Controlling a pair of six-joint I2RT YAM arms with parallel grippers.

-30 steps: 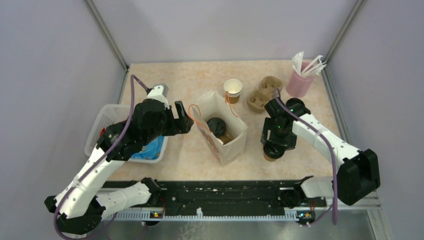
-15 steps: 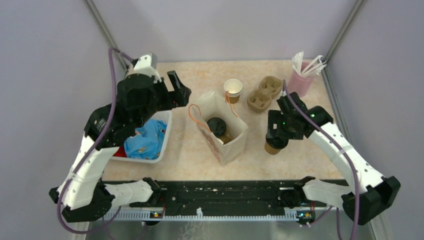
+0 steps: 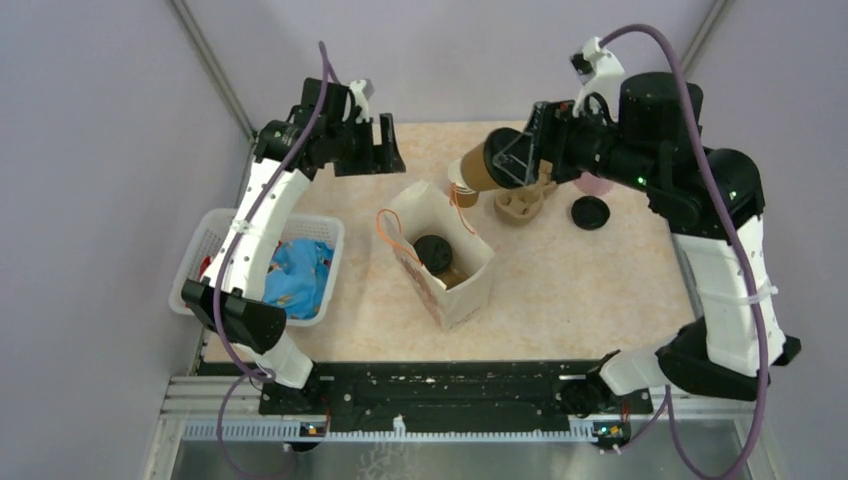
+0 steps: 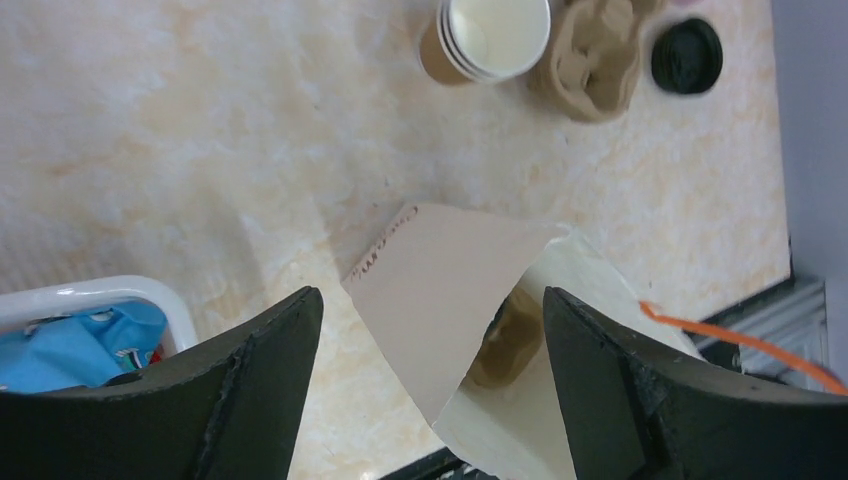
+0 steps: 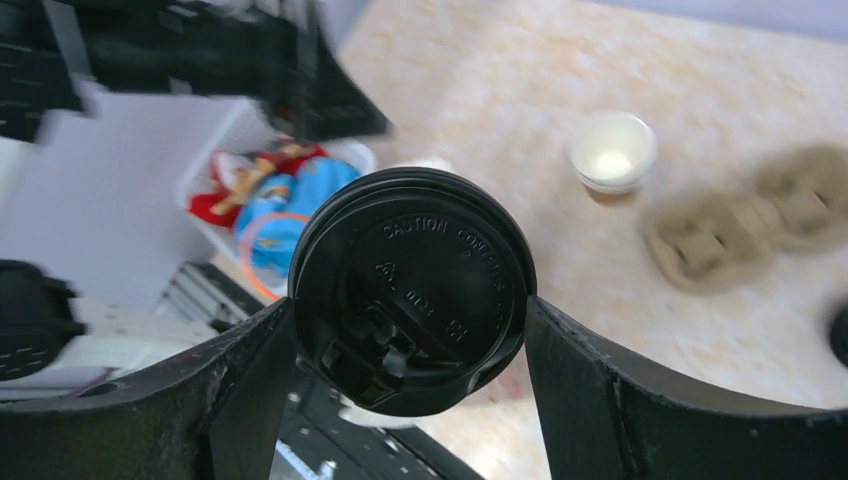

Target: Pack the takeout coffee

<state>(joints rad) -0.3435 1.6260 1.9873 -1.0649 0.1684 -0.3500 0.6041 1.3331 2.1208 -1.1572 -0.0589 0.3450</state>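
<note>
The right fingers [image 3: 515, 158] clasp a small brown paper cup [image 5: 410, 290], round black lid on, sideways high near the white paper bag [image 3: 458, 298] (another lidded cup [image 3: 432, 250] inside), so it could leak or clip the rim; left fingers [image 3: 378, 152] gape empty.

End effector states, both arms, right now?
Left end effector: open, empty.
Right end effector: closed on a lidded cup.

Bright, even light casts soft shadows; right wrist view is motion-blurred (lidded cup [image 5: 412, 288] crisp).
</note>
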